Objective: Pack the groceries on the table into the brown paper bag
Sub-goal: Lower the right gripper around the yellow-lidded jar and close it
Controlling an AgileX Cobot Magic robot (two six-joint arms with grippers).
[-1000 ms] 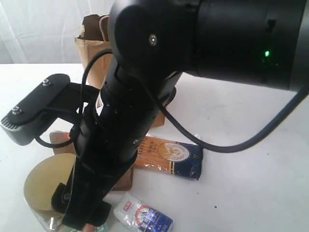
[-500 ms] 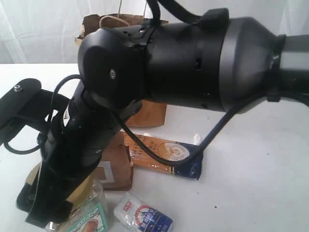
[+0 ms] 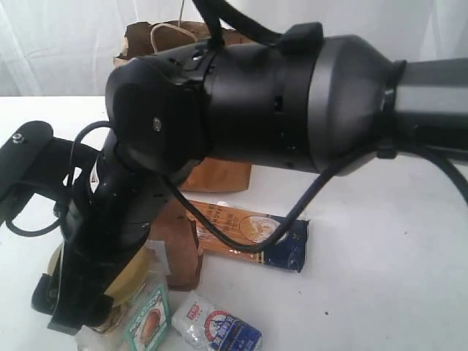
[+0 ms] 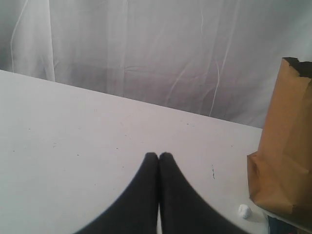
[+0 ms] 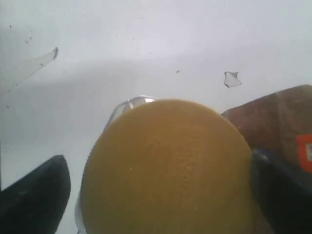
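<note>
The gold-lidded clear jar [image 3: 137, 274] stands at the table's near left corner. My right gripper [image 5: 158, 195] is open around it. Its gold lid [image 5: 168, 165] fills the space between the two dark fingers [image 5: 34, 195], and a gap shows on one side. The brown pouch [image 3: 179, 245] lies just beside the jar. The spaghetti pack [image 3: 252, 232] and the small white-blue packet [image 3: 216, 329] lie further right. The brown paper bag [image 3: 219, 175] stands behind, mostly hidden by the arm. My left gripper [image 4: 158, 155] is shut and empty over bare table [image 4: 73, 141]. The can and the bottle are out of view.
The right arm's big black body [image 3: 292, 110] fills the middle of the exterior view and hides much of the table. In the left wrist view the paper bag [image 4: 285, 146] stands to one side with a white crumb [image 4: 244, 211] at its foot. White curtains hang behind.
My right arm has swung left and down over the jar. Its fingers now straddle the gold lid. The pouch, spaghetti pack and packet have stayed put.
</note>
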